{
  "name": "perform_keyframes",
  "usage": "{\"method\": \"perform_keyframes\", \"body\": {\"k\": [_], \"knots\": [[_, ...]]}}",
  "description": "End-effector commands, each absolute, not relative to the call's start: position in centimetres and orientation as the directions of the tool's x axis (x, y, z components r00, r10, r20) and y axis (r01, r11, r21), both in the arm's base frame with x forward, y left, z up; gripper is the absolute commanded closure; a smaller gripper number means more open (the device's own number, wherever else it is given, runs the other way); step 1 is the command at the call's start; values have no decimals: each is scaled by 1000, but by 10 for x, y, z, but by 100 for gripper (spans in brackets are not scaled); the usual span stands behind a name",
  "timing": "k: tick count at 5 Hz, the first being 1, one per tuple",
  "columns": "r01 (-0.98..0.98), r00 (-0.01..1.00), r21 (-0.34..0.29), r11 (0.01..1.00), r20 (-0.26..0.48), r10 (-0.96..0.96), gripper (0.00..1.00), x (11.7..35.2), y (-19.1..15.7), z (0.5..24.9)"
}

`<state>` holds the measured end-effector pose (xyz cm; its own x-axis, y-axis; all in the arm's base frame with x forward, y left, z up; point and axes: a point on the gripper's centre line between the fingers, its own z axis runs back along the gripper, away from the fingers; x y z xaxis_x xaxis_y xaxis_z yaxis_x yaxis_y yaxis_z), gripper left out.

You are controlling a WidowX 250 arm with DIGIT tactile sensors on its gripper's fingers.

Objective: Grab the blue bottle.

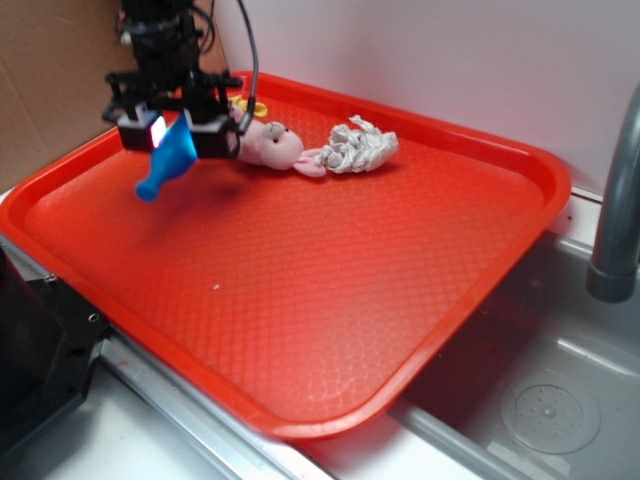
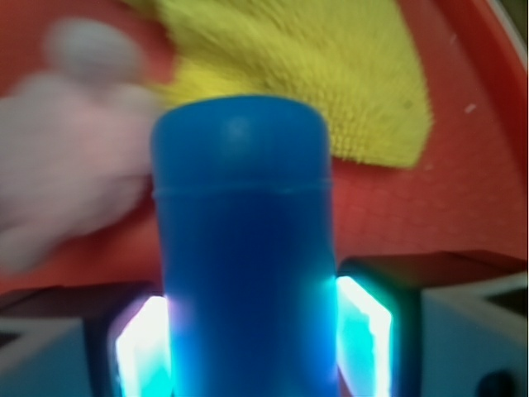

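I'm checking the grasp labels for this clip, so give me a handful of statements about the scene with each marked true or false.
1. The gripper is closed on the blue bottle. True.
2. The bottle stands upright on the red tray. False: it is held tilted between the fingers, neck pointing down and to the left, and looks lifted off the tray.
3. A pink plush toy lies on the tray beside a crumpled white cloth. True.
4. The plush toy lies in the sink. False: it is on the tray, near its far edge.
5. The wrist view shows something yellow beyond the bottle. True.
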<state>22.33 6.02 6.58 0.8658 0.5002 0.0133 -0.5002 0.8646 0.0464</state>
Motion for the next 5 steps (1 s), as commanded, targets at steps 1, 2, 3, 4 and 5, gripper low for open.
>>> {"method": "perform_keyframes", "body": {"k": [1, 2, 3, 4, 5], "knots": [[-264, 963, -51, 963, 36, 266, 100, 196, 12, 162], [-186, 981, -83, 979, 37, 190, 100, 178, -10, 189], [-156, 986, -116, 981, 46, 162, 100, 162, -20, 209], [-159, 984, -118, 980, 63, 167, 100, 151, -22, 216], [-220, 971, -104, 970, 74, 228, 100, 152, -17, 217]]}}
